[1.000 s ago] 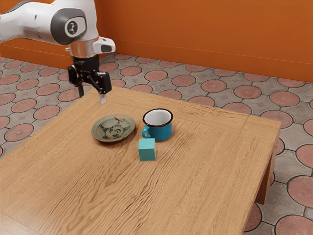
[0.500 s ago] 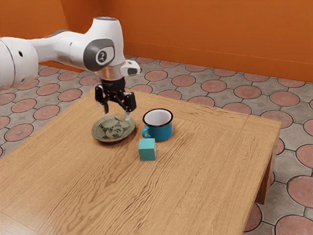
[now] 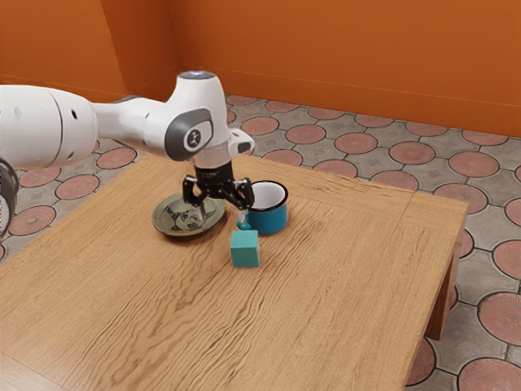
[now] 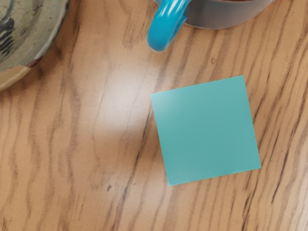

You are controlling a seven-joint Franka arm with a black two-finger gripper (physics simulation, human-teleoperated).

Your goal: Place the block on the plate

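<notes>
Underneath: a brown, wood-grained rectangular table (image 3: 342, 293), one square-edged wooden leg (image 3: 442, 305) visible at the exterior view's right.
Floor: grey tiles (image 3: 496, 306) set with round reddish discs.
Walls: plain orange (image 3: 342, 57), meeting in a corner at the exterior view's upper left.
Block: a turquoise, smooth cube (image 3: 245, 250), flat on the table, near a blue, black-rimmed round mug (image 3: 273, 220) with a pale interior.
Plate: a greenish-grey, round, shallow dish (image 3: 168, 221) with dark drawing, on the table beyond the block, toward the exterior view's left.
End effector: black, two-fingered (image 3: 221, 217), above the table near the block; fingers parted widely, nothing gripped.
Partly hidden: in the exterior view, the mug's handle and part of the plate's drawing, behind the fingers.
Cut off: plate and mug by the wrist view's edges; the white and grey arm (image 3: 134, 126) and the table's near part by the exterior view's edges.
Count: one block, one plate, one mug, one table, one arm, one end effector.
</notes>
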